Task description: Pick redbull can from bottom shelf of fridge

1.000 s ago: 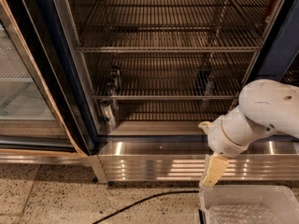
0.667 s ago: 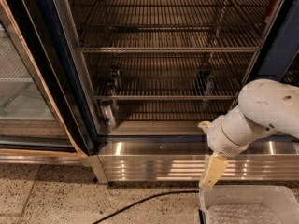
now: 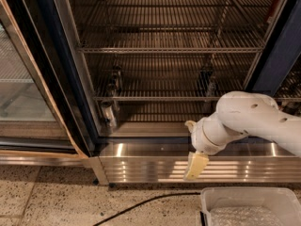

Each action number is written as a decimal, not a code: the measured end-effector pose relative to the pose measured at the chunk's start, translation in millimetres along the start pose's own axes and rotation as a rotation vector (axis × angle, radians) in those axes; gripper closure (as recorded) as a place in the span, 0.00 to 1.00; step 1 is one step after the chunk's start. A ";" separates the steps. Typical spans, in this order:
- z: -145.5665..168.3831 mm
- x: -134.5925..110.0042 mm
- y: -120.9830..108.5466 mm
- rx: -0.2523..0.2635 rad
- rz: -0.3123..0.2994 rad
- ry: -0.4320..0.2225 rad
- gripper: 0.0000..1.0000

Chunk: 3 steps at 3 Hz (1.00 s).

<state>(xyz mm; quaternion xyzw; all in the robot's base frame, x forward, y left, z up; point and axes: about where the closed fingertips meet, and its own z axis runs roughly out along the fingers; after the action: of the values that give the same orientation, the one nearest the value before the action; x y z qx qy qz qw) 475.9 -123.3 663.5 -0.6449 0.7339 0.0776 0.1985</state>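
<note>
Speckled floor (image 3: 47,192) under the dark-framed glass-door fridge (image 3: 70,79). The slim silvery redbull can (image 3: 107,113) stands at the front-left corner of the flat brownish bottom shelf (image 3: 146,129). Your cream gripper (image 3: 194,165) hangs below the shelf's front edge, well to the right. Grip state: open. Approach step: you must raise it and reach left.

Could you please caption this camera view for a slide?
End effector hangs low before the fridge, below and right of the redbull can on the bottom shelf.
</note>
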 end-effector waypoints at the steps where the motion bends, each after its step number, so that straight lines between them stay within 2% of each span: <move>1: 39.3 -12.6 -21.1 0.053 -0.027 -0.080 0.00; 2: 62.2 -26.2 -39.1 0.111 -0.056 -0.191 0.00; 3: 76.2 -31.2 -53.5 0.149 -0.080 -0.280 0.00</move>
<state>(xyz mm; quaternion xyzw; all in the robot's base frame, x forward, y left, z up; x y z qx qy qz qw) 545.6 -74.8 614.0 -0.6400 0.6765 0.1043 0.3491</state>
